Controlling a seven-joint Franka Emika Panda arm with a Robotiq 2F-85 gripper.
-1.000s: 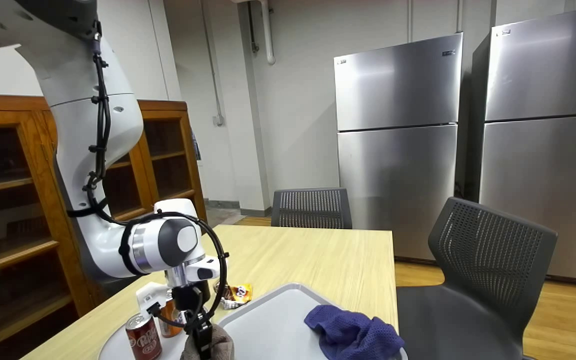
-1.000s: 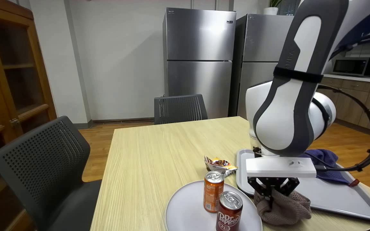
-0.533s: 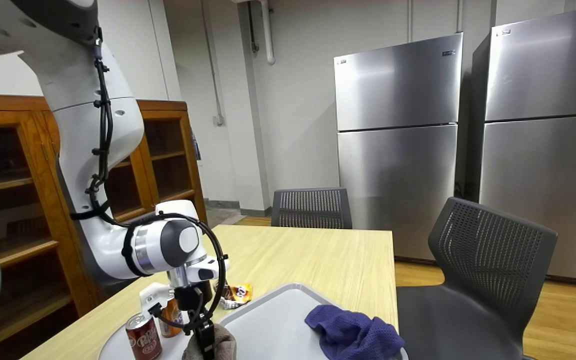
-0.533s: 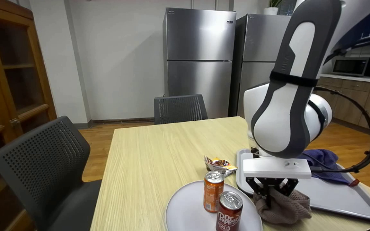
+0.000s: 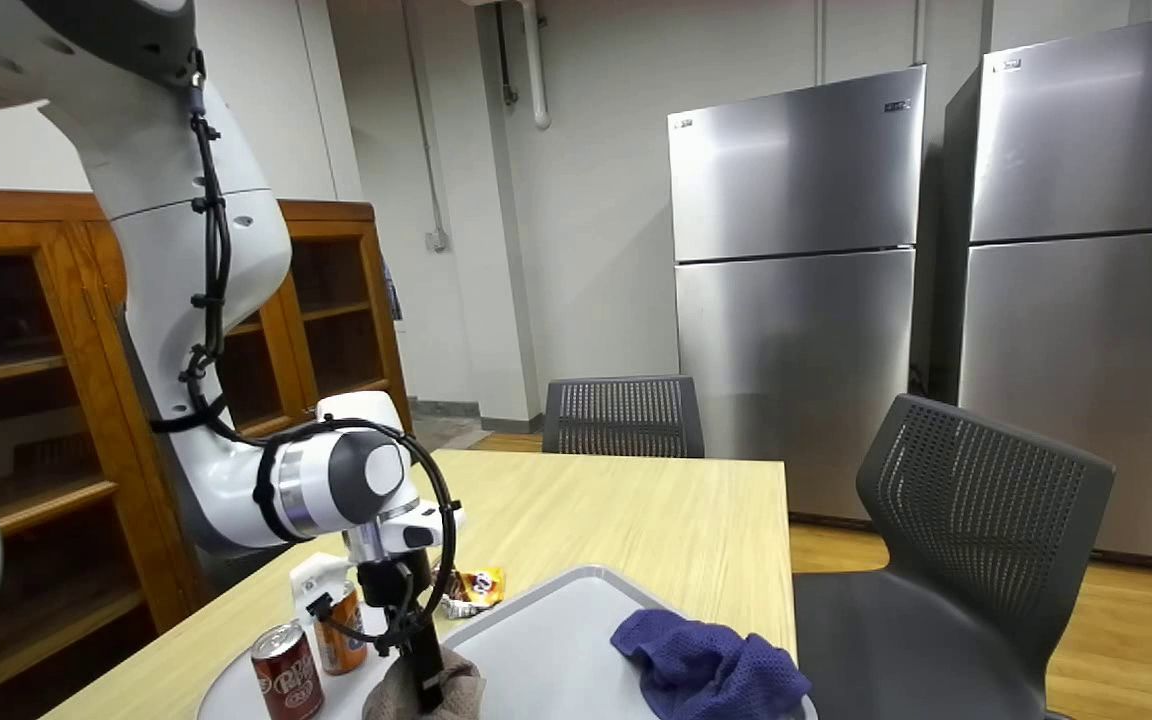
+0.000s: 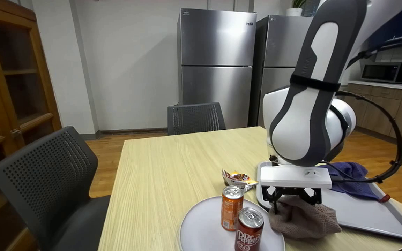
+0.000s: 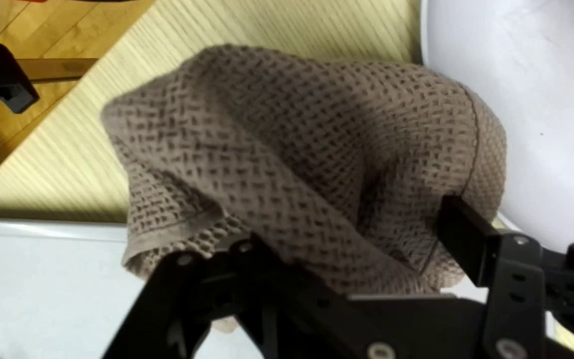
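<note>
Low down in an exterior view, the black Robotiq gripper hangs over a crumpled taupe waffle-weave cloth, its jaws spread wide, with bunched fabric between them rather than pinched. That cloth lies on the light wood table, between a round pale-grey plate and a rectangular grey tray. Upright on the plate stand an orange soda can and, close beside it, a Dr Pepper can; behind them a crumpled snack wrapper sits just beside the tray.

In an exterior view, the white Franka arm reaches down from the upper left, and a black finger shows in front of the taupe cloth. A rumpled violet-blue cloth lies on the tray. Around the table are two grey perforated-back chairs, two stainless-steel top-freezer refrigerators and a glass-fronted wooden cabinet.

In the wrist view, the gripper comes in from the bottom edge, one finger at the cloth's plate-side end, the opposite one blurred and nearer the tray, with a thick fold between. The cloth overlaps the rims of plate and tray there; whether it rests on them cannot be told.
</note>
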